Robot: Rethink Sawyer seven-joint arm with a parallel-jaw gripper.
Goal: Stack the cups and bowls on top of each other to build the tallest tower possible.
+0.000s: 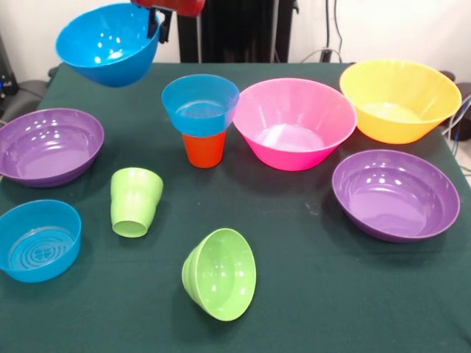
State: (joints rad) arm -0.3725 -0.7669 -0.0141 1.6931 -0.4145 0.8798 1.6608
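At the top edge the gripper (pixel 160 22) pinches the right rim of a blue bowl (pixel 108 43), which hangs tilted in the air above the table's (pixel 309 294) far left corner. Below and to its right stands the tower (pixel 202 121): a second blue bowl sitting upright on the orange cup. The pink bowl (pixel 294 121) lies just beside the tower, the yellow-orange bowl (pixel 399 99) further right. The green cup (pixel 135 201) lies on its side in front.
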